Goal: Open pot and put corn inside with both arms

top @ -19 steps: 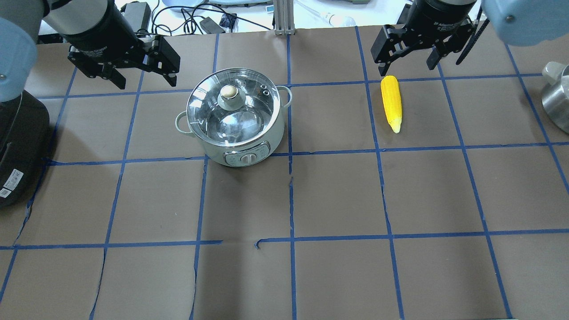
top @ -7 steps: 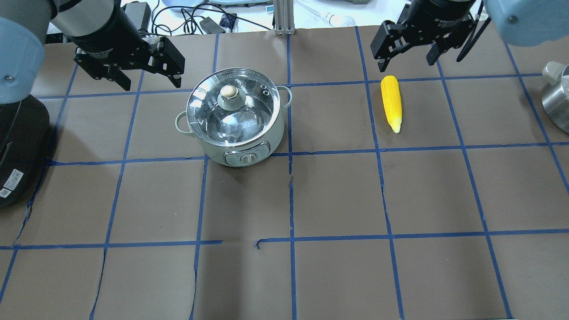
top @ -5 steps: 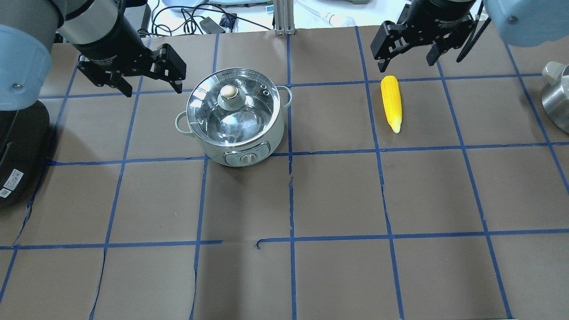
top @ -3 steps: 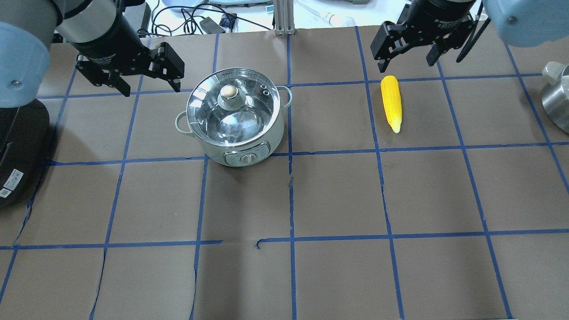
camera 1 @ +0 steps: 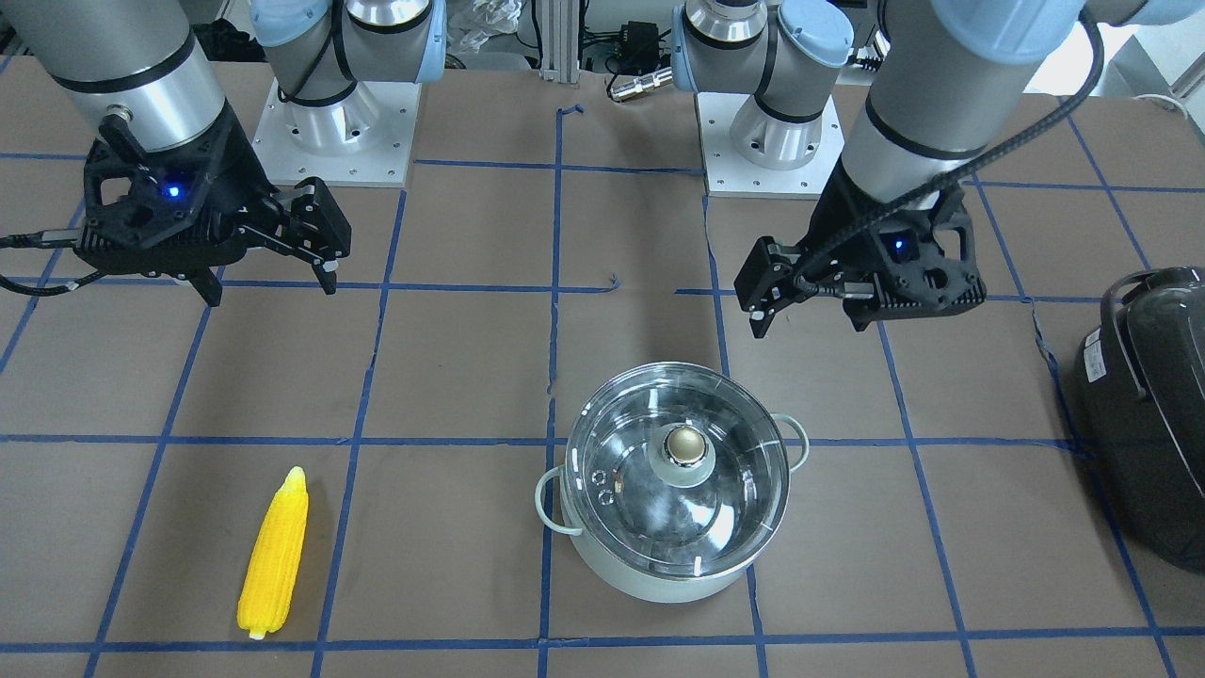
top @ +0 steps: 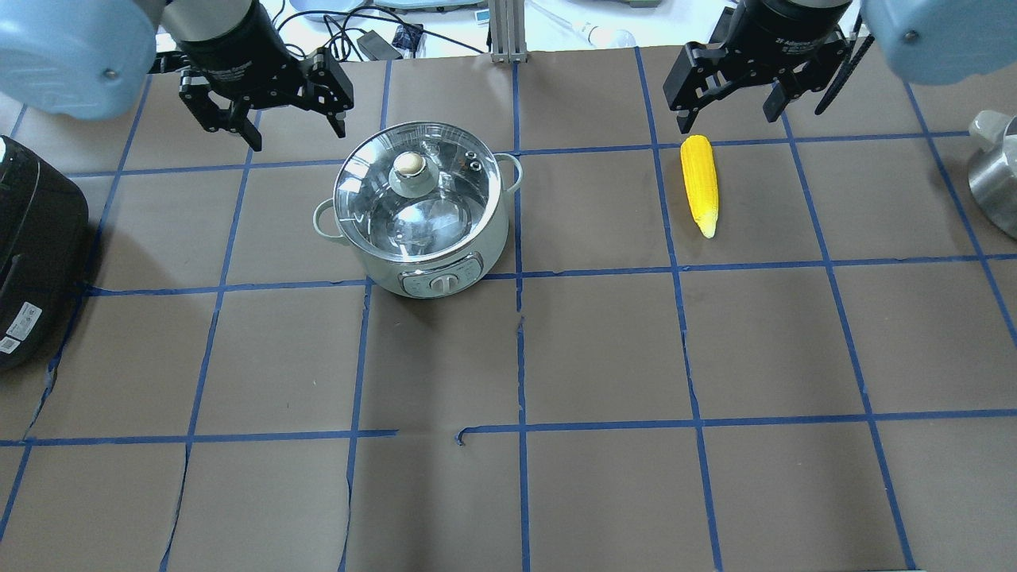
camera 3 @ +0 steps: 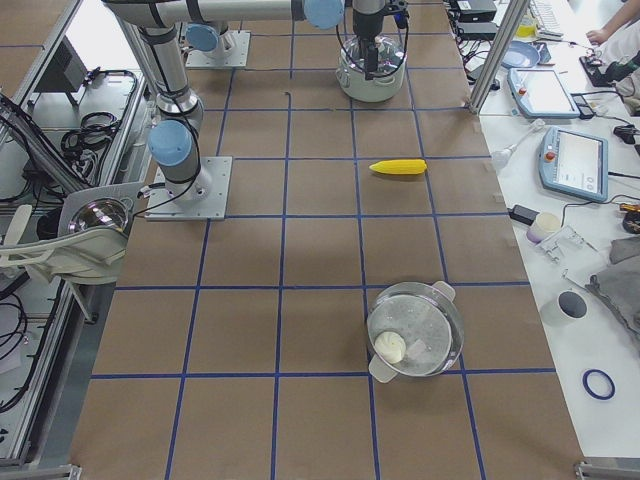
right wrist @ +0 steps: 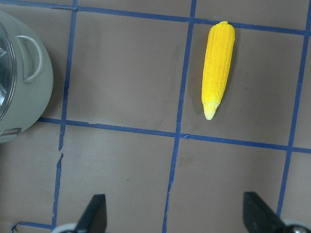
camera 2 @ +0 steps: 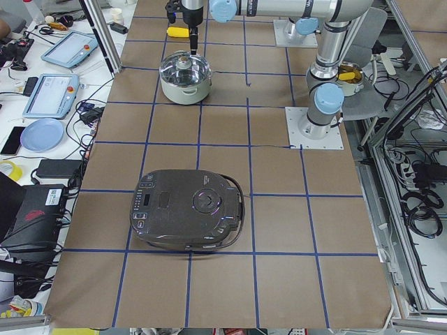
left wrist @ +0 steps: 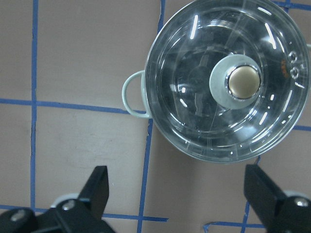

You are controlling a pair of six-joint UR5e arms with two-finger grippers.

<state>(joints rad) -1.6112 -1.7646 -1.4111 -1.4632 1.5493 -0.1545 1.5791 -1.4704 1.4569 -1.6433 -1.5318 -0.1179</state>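
The mint-green pot stands on the table with its glass lid on; the round knob is on top. The pot also shows in the front view and below the left wrist camera. My left gripper is open and empty, raised just beyond the pot's far left side. The yellow corn lies flat on the table to the pot's right, and also shows in the right wrist view. My right gripper is open and empty, raised just beyond the corn's thick end.
A large black appliance sits at the table's left edge. An open steel pot stands at the right edge. The table is covered in brown paper with a blue tape grid.
My left gripper has moved right and toward the far edge, closer to the pot. The right gripper, pot and corn have stayed in place.
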